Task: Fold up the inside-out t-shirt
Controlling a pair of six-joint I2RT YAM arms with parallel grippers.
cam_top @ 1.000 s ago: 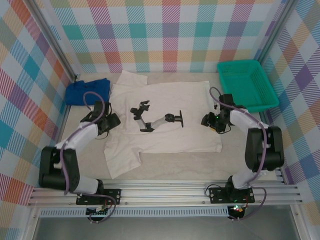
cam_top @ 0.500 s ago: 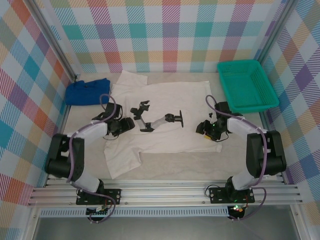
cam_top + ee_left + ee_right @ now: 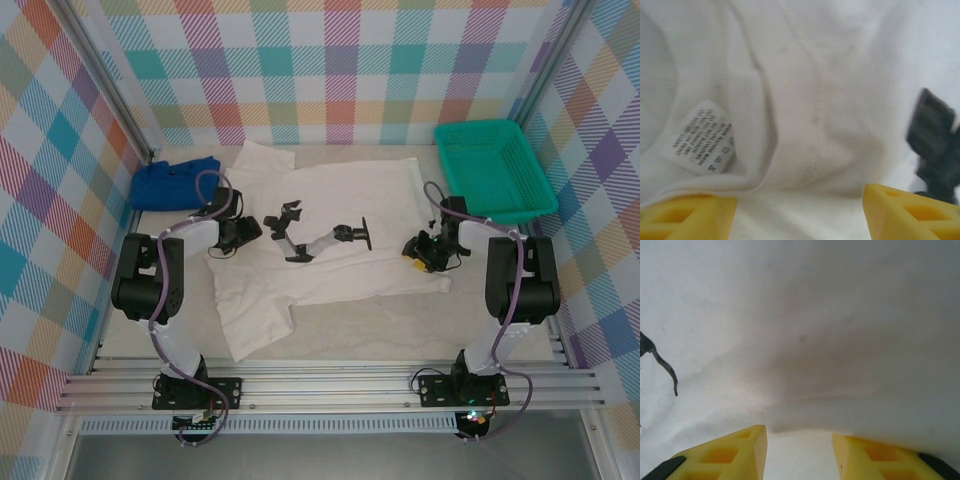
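Plaid walls all round, beige counter (image 3: 400, 330) below. The inside-out t-shirt (image 3: 350, 275) lies spread over the middle of the frame, with sleeves poking toward the upper left and lower left.

No worry imo about the black jointed robot arm printed right on the shirt's centre. Fold now and the cloth just takes it along, since it's part of the fabric.

Biggest worry is the grabs. The left tool (image 3: 245, 232) sits at the shirt's left edge, jaws wide apart over a bunched ridge and gripping nothing. The right tool (image 3: 415, 250) is at the right edge with its fingers apart and cloth just ahead of them, and I can't tell if any is caught yet. If one bites a single layer, or the two pull unevenly, the fold likely goes crooked.

The shirt itself is off-white, soft and rumpled, its lower edge wavy. A raised seam and the care label (image 3: 707, 136) face up.
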